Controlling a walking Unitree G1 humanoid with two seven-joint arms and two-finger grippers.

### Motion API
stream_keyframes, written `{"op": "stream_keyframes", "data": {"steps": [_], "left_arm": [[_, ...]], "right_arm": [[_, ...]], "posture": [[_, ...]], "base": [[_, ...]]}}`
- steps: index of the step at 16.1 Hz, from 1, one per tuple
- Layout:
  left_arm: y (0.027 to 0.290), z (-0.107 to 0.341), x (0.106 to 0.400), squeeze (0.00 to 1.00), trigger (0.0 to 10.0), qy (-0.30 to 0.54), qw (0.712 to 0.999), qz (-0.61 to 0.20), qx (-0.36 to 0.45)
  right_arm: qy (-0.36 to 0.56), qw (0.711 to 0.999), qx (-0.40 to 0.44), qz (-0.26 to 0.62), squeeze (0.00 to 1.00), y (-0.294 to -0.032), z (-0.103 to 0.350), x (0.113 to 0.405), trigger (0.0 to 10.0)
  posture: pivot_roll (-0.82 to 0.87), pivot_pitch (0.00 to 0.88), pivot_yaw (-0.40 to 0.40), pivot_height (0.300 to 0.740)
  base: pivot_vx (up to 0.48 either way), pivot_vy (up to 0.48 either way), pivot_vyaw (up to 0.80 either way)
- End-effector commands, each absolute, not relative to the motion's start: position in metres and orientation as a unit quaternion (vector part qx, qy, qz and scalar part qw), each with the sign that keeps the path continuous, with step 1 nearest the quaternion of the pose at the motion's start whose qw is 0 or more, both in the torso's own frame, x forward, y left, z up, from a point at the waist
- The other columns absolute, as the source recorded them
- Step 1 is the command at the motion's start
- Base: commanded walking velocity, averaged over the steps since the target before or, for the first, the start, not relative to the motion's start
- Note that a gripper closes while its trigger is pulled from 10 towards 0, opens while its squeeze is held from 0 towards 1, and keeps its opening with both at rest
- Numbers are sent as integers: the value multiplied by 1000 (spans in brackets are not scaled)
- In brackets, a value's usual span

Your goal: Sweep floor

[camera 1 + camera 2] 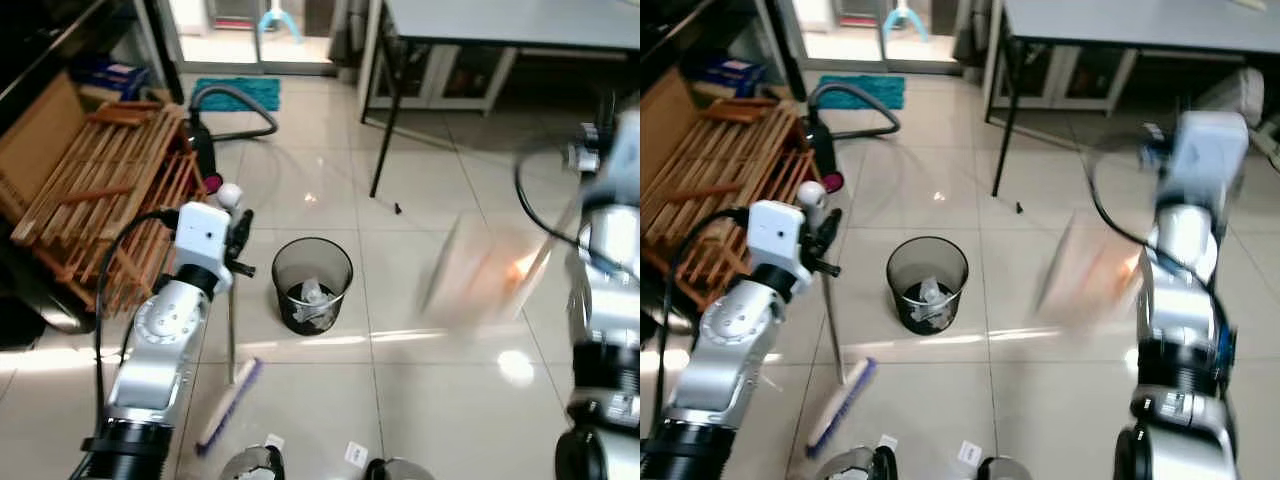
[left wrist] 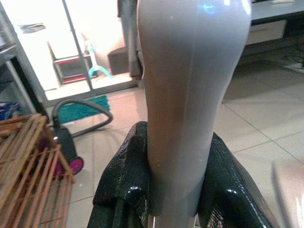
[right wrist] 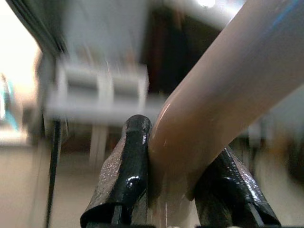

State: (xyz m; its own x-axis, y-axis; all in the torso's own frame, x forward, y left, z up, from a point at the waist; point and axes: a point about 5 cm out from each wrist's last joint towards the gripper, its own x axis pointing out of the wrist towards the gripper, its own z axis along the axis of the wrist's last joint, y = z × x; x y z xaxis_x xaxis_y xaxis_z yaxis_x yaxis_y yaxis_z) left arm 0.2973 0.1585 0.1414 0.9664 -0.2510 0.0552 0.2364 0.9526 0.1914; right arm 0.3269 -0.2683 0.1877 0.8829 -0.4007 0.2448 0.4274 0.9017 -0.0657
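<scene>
The left gripper (image 2: 173,190) is clamped on the grey handle of the broom (image 1: 229,395), one black finger (image 2: 121,180) on each side of the shaft. The shaft runs down beside the silver left arm to the brush head, whose purple bristles rest on the tiled floor (image 1: 450,410) near the robot's feet.

The right gripper (image 3: 178,183) grips a pale beige handle between its two fingers (image 3: 128,166). In the head views this arm is raised on the right, and a blurred, translucent orange-tinted shape hangs before it, probably the dustpan (image 1: 480,275), though the blur makes this uncertain.

A black mesh wastebasket (image 1: 312,283) with crumpled paper inside stands on the floor between the two arms, just beside the broom. A wooden rack (image 1: 110,190) lies to the left, a vacuum cleaner (image 1: 215,130) behind it, and the table (image 1: 520,20) stands at the far right.
</scene>
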Motion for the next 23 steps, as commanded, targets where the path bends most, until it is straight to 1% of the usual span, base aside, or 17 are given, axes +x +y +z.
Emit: {"op": "stream_keyframes", "data": {"steps": [1, 2, 4, 5, 7, 8, 9, 10, 11, 12, 14, 16, 18, 21, 23], "left_arm": [[155, 150, 300, 0, 10000, -58, 986, -123, 98], [153, 148, 301, 0, 10000, -53, 987, -119, 92], [148, 147, 303, 0, 10000, -48, 989, -113, 81], [146, 147, 304, 0, 10000, -47, 990, -114, 75], [145, 147, 304, 0, 10000, -48, 989, -117, 80], [150, 144, 301, 0, 10000, -44, 990, -110, 81], [152, 142, 300, 0, 10000, -41, 990, -107, 81], [156, 139, 298, 0, 10000, -38, 991, -98, 77], [160, 140, 302, 0, 10000, -31, 995, -77, 64], [161, 143, 307, 0, 10000, -33, 995, -67, 63], [159, 141, 312, 0, 10000, -24, 995, -66, 64], [158, 139, 316, 0, 10000, -9, 997, -60, 55], [155, 138, 319, 0, 10000, 2, 997, -64, 46], [157, 134, 317, 0, 10000, 11, 996, -58, 61], [156, 131, 314, 0, 10000, 11, 995, -73, 72]], "right_arm": [[-101, 974, -14, -204, 0, -264, 181, 325, 10000], [-98, 978, 17, -185, 0, -255, 171, 322, 10000], [-92, 986, 41, -132, 0, -236, 161, 320, 10000], [-72, 993, 32, -89, 0, -223, 155, 320, 10000], [-50, 997, 1, -53, 0, -210, 149, 316, 10000], [-54, 998, -1, -27, 0, -199, 149, 313, 10000], [-56, 998, -1, -17, 0, -195, 149, 312, 10000], [-54, 998, 21, -19, 0, -193, 148, 311, 10000], [-31, 996, 73, -43, 0, -199, 145, 313, 10000], [-23, 995, 85, -50, 0, -203, 145, 316, 10000], [-17, 995, 83, -47, 0, -205, 144, 319, 10000], [-22, 997, 68, -39, 0, -201, 149, 320, 10000], [-29, 996, 72, -40, 0, -200, 156, 319, 10000], [-34, 995, 74, -58, 0, -203, 158, 313, 10000], [-23, 996, 69, -49, 0, -196, 151, 309, 10000]], "posture": [[-14, 109, 36, 740], [-2, 114, 27, 740], [7, 113, 21, 740], [11, 111, 18, 740], [16, 111, 17, 740], [16, 115, 21, 740], [15, 115, 21, 740], [16, 110, 21, 740], [19, 97, 14, 740], [19, 97, 12, 740], [19, 83, -1, 740], [10, 76, 5, 740], [5, 74, 17, 740], [-4, 61, 23, 740], [-8, 55, 23, 740]], "base": [[0, 0, 0], [0, 0, 0], [0, 0, 0], [0, 0, 0], [0, 0, 0], [0, 0, 0], [0, 0, 0], [0, 0, 0], [0, 0, 0], [0, 0, 0], [0, 0, 0], [0, 0, 0], [0, 0, 0], [0, 0, 0], [0, 0, 0]]}}
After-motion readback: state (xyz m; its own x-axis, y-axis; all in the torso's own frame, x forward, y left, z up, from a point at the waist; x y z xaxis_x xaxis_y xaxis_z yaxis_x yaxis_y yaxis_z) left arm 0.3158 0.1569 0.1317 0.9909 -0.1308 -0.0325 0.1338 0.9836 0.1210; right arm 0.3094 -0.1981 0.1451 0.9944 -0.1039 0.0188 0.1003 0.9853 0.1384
